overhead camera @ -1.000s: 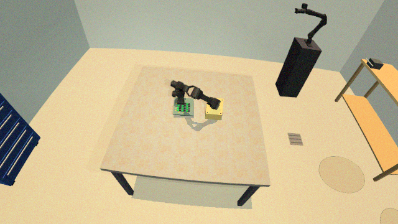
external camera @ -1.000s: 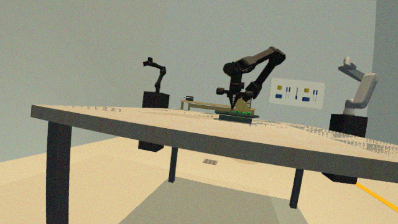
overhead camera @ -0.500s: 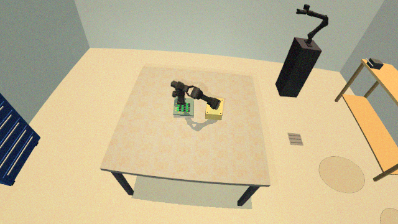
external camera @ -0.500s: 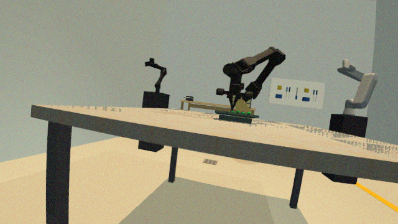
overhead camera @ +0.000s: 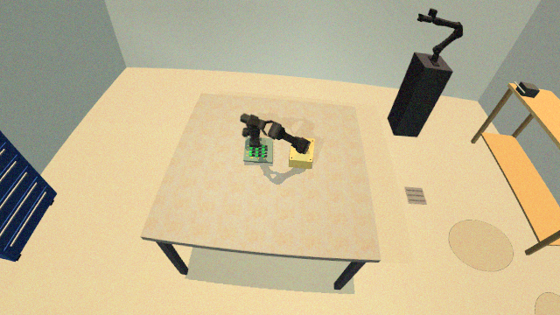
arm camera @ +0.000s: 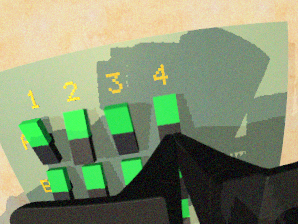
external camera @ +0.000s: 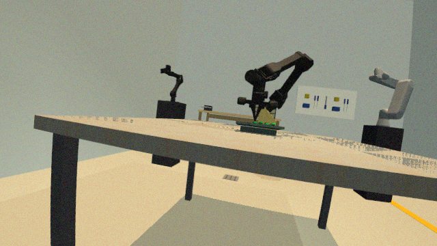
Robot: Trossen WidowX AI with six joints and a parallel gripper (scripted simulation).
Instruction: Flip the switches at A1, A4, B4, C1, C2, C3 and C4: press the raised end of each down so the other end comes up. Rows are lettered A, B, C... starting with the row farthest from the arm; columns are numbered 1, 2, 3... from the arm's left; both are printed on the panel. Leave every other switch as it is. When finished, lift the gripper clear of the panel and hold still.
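Note:
The switch panel (overhead camera: 269, 145) (external camera: 280, 128) (arm camera: 276, 50) is grey-green with yellow print. In the wrist view, row A shows A1 (arm camera: 35, 133), A2 (arm camera: 76, 125), A3 (arm camera: 119, 120) and A4 (arm camera: 166, 110), each with a green far half and a dark near half. In front of them show B1 (arm camera: 59, 181), B2 (arm camera: 94, 177) and part of B3 (arm camera: 132, 170). My gripper (overhead camera: 255, 143) (external camera: 255, 119) (arm camera: 173, 140) is shut and empty, its tips at the near, dark end of A4; contact cannot be told. B4 and row C are mostly hidden by the fingers. Exact tilts are unclear.
The arm's base stands on a yellow block (overhead camera: 301, 164) (external camera: 265, 116) beside the panel on the table (overhead camera: 262, 210) (external camera: 164, 131). The arm's shadow falls across the panel. Other arms on dark pedestals stand away from the table.

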